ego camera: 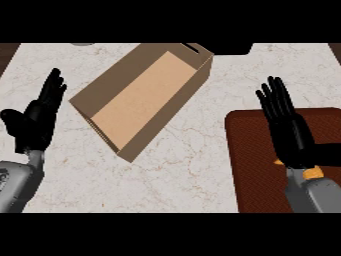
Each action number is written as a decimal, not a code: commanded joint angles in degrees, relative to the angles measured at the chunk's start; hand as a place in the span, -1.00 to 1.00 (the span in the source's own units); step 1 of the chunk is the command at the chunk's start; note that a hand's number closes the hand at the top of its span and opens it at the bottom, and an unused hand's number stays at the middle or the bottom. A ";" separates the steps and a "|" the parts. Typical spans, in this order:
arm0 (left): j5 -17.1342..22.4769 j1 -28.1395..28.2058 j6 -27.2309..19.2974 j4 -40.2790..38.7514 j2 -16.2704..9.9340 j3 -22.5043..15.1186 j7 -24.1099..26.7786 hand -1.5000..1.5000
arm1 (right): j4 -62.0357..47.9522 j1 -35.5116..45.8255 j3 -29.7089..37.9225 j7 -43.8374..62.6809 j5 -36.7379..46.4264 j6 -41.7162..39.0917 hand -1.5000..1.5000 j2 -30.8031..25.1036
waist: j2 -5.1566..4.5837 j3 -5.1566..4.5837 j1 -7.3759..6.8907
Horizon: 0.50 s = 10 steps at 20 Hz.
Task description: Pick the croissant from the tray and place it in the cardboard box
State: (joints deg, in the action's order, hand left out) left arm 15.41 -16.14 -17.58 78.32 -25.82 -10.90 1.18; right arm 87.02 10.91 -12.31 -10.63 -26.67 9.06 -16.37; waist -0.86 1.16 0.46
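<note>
over the tray (254,150) at right | right hand (289,131) flat, fingers straight and together | croissant (315,172) mostly hidden beneath its wrist, orange sliver showing | cardboard box (145,97) lies up-left, nearer left hand (36,120), open, resting

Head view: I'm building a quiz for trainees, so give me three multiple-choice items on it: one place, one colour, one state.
1. Where is the cardboard box relative to the tray?
A. to its left
B. on it
C. to its right

2. What colour is the tray?
A. white
B. reddish-brown
C. green

3. How is the right hand?
A. fist
B. fingers straight
C. round the box

A: the box lies left of the tray.
B: its surface is reddish-brown.
B: straight fingers above the tray.
</note>
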 commanded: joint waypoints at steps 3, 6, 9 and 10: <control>-4.01 4.28 -0.17 -2.48 -6.73 1.77 -0.16 0.00 | -1.17 -3.57 -0.54 0.00 -5.58 -22.08 -1.00 -10.93 | 0.73 -0.96 -1.47; -8.25 5.73 -2.75 -5.45 -10.55 1.75 -1.26 0.00 | -1.67 -3.66 -3.17 -0.97 -5.82 -35.36 -1.00 -18.00 | 0.28 -0.65 -2.99; -7.09 6.02 -1.59 -6.16 -8.82 0.38 -2.94 0.00 | 3.40 3.19 -4.25 -10.22 17.91 -30.87 -1.00 -29.20 | 1.49 -0.98 -2.49; -7.22 6.39 -1.67 -6.58 -8.94 0.66 -2.22 0.00 | 0.65 -0.29 -5.74 -14.34 19.08 -34.30 -1.00 -30.17 | 0.38 -0.68 -1.93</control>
State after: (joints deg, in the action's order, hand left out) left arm 9.45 -11.37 -18.90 73.43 -33.53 -10.11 -0.85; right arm 88.45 11.60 -15.39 -17.38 -17.85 -18.23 -38.00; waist 0.41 0.15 -1.61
